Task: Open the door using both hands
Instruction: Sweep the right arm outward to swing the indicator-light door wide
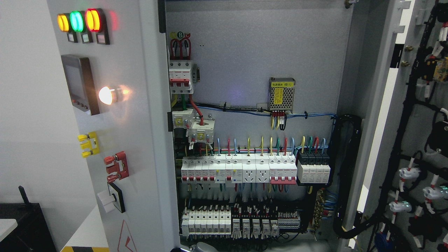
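Two door leaves are seen on the electrical cabinet, the right one swung wide, the left only partly open. The left door (115, 115) stands partly open at the picture's left, its outer face carrying indicator lamps (78, 21), a small display panel (79, 84), a lit white lamp (106, 95) and a rotary switch (113, 197). The right door (416, 126) is folded back at the picture's right, its inner face laced with a black cable harness (402, 157). Between them the back panel (252, 52) is exposed, with a power supply unit (281, 93) above and a row of circuit breakers (238, 171) below.

Only part of one hand is in view, so the state of the fingers cannot be told; no grasp on either leaf can be confirmed.

The task is judged not yet complete. Risk from here is judged as follows: an unheld leaf could drift back if its hinge is loose; a returning arm could snag the harness on the right door or strike the live wiring and breakers, since nothing shields them
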{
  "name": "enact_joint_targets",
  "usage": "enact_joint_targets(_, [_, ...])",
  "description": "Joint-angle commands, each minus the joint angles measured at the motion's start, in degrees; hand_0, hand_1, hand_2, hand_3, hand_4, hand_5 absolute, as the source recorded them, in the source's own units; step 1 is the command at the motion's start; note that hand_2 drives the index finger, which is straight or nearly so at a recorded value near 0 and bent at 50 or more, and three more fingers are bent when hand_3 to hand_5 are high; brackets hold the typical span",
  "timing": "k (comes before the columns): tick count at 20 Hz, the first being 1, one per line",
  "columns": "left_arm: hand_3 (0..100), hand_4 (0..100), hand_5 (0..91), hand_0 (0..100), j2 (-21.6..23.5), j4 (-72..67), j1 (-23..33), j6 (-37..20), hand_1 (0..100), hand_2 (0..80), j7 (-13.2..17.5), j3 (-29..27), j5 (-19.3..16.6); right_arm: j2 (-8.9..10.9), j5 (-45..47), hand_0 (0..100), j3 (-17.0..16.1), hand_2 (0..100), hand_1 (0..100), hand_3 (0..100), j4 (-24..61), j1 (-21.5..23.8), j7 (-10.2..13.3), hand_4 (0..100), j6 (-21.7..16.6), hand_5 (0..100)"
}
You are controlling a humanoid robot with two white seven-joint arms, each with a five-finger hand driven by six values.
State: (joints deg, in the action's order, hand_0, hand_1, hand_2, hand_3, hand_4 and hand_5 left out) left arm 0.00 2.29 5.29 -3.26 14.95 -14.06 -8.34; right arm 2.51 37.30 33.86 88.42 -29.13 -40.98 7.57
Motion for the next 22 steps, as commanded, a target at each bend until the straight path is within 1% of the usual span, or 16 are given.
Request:
enact_joint_targets(1, [0,3,0.0,0,-1.2,0.0,0.0,0.0,0,0.0,0.0,0.0,0.0,-0.23,0.6,11,4.2,0,0,0,1.9,0.1,0.1,0,0.0,0])
enact_joint_targets(3, [0,3,0.0,0,-1.2,0.0,0.0,0.0,0,0.0,0.0,0.0,0.0,-0.66,0.6,11,4.7,0,0,0,1.9,0.1,0.1,0,0.0,0])
enact_joint_targets(11, [0,3,0.0,0,-1.2,0.0,0.0,0.0,0,0.0,0.0,0.0,0.0,-0.76,0.4,11,7.6,0,0,0,1.9,-0.1,0.5,0,0.0,0])
enact_joint_targets(13, [0,3,0.0,0,-1.2,0.0,0.1,0.0,0,0.0,0.0,0.0,0.0,-1.10,0.3,11,8.1,0,0,0,1.8,-0.1,0.7,0,0.0,0])
enact_joint_targets(15, [0,3,0.0,0,-1.2,0.0,0.1,0.0,0,0.0,0.0,0.0,0.0,-1.28,0.3,11,8.4,0,0,0,1.8,-0.1,1.5,0,0.0,0])
enact_joint_targets(16, [0,3,0.0,0,-1.2,0.0,0.1,0.0,0,0.0,0.0,0.0,0.0,-1.54,0.3,11,8.6,0,0,0,1.8,-0.1,1.9,0,0.0,0])
enact_joint_targets(19, [0,3,0.0,0,-1.2,0.0,0.0,0.0,0,0.0,0.0,0.0,0.0,-2.25,0.2,11,9.3,0,0,0,1.8,-0.1,2.0,0,0.0,0])
enact_joint_targets(20, [0,3,0.0,0,-1.2,0.0,0.0,0.0,0,0.0,0.0,0.0,0.0,-2.77,0.2,11,9.3,0,0,0,1.8,-0.1,2.1,0,0.0,0])
enact_joint_targets(22, [0,3,0.0,0,-1.2,0.0,0.0,0.0,0,0.0,0.0,0.0,0.1,-3.39,0.1,11,9.7,0,0,0,1.8,-0.1,2.9,0,0.0,0])
